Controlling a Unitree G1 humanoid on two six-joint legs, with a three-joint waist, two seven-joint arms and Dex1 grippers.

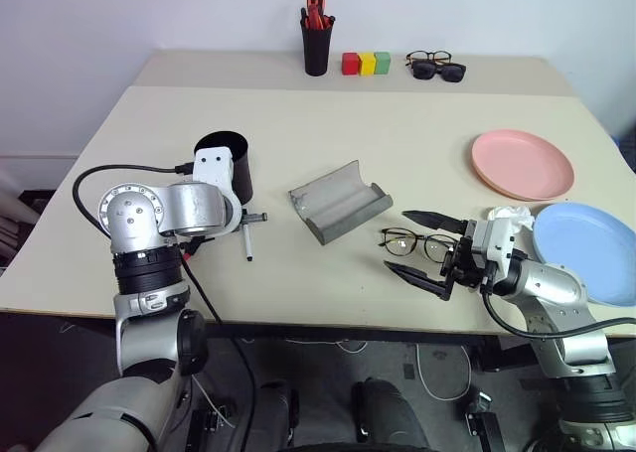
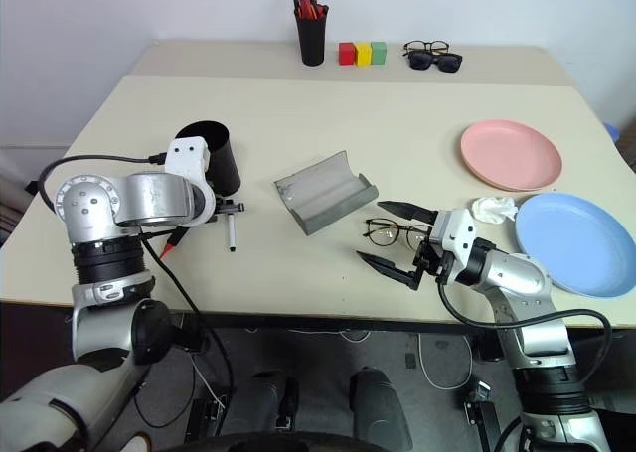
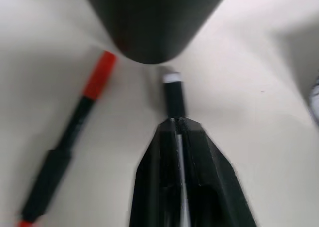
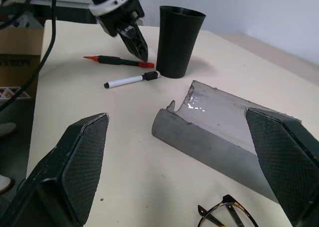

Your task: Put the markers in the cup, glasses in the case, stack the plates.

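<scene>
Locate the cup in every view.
Left eye view: cup stands left of the case.
Right eye view: cup, again left of the case.
Left wrist view: cup just beyond the white marker.
Right wrist view: cup beyond the case, beside the left claw.
Shared landmark: the white marker.

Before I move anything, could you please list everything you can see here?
cup: one, black, left, by the markers
markers: two, red-capped and white, black-capped, lying beside the cup
case: one, grey, open, mid-table
glasses: one, thin black rims, near edge
plates: two, pink and blue, right
tissue: one, white, between the plates
pen holder: one, black, red-orange pens, far side
blocks: three, red, yellow, green, far side
spare eyewear: two, black, far right
left gripper: above the markers
right gripper: open, either side of the glasses
</scene>
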